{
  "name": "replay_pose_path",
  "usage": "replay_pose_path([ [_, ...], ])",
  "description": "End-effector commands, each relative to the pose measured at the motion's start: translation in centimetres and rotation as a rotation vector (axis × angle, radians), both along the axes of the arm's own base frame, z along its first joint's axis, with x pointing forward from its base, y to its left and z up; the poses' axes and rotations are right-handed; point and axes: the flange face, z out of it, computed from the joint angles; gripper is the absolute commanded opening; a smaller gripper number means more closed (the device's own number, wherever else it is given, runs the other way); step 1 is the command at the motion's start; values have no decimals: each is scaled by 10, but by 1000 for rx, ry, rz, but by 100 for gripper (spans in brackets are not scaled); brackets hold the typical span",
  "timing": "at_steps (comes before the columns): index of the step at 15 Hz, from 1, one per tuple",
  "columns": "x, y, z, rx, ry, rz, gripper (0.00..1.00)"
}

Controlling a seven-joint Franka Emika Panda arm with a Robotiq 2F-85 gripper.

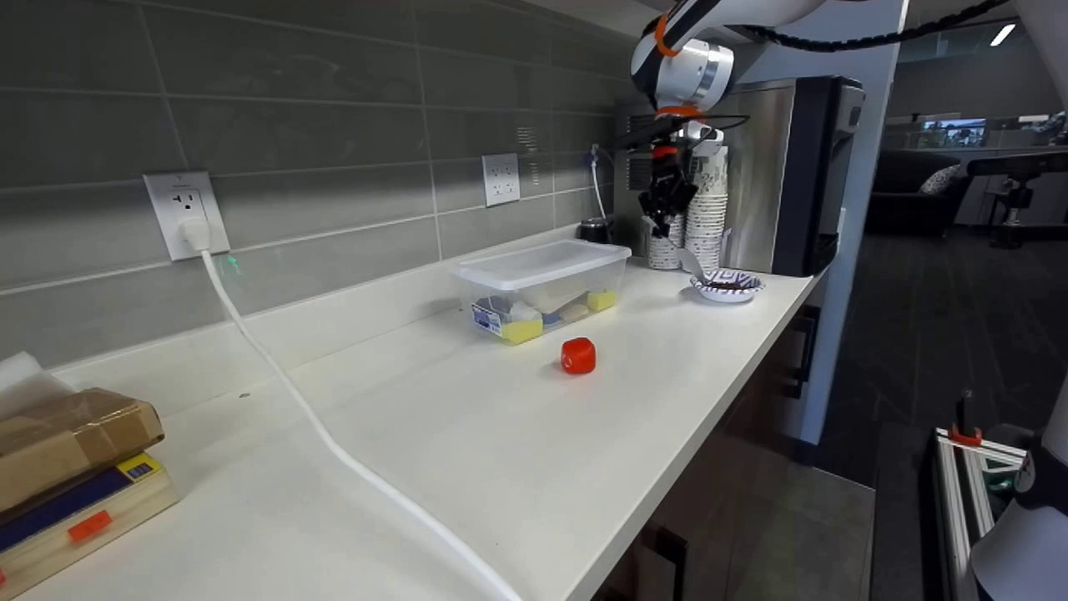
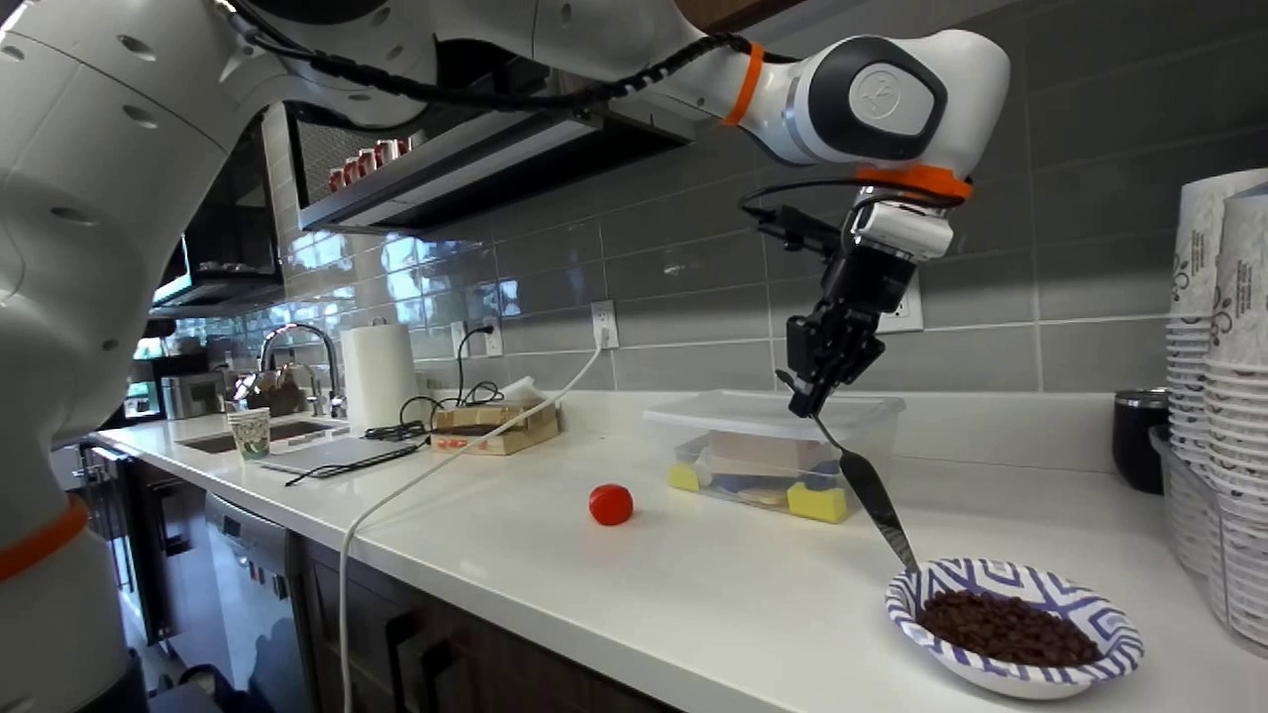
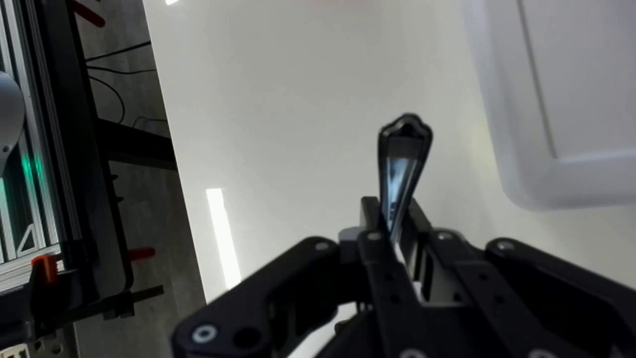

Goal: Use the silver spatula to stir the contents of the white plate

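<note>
The silver spatula (image 2: pixel 877 500) hangs tilted from my gripper (image 2: pixel 807 398), blade down. Its blade tip is at the left rim of the white plate (image 2: pixel 1065 586) in an exterior view; I cannot tell whether it touches. The plate is a shallow white dish with a blue-purple pattern, holding small brown pieces. In an exterior view the spatula (image 1: pixel 691 264) also reaches down to the plate (image 1: pixel 732 298) from my gripper (image 1: pixel 661 225). In the wrist view my gripper (image 3: pixel 394 211) is shut on the spatula's handle (image 3: pixel 401 159), whose end points up. The plate is out of the wrist view.
A clear lidded plastic box (image 2: pixel 773 436) stands by the wall. A red object (image 2: pixel 610 504) lies on the counter (image 1: pixel 467 434). Tall stacks of white cups (image 2: pixel 1238 396) and a black cup (image 2: pixel 1139 441) stand beyond the plate. A white cable (image 1: pixel 359 463) crosses the counter.
</note>
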Motion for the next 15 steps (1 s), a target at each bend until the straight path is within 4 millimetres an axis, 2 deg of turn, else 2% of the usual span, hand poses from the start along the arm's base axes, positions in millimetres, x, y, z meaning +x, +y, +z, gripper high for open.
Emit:
replay_pose_path([
  [1, -9, -11, 8, 49, -21, -19, 3],
  [10, -22, -38, -5, 38, -34, -35, 3],
  [15, -22, -38, -11, 25, -10, -33, 3],
])
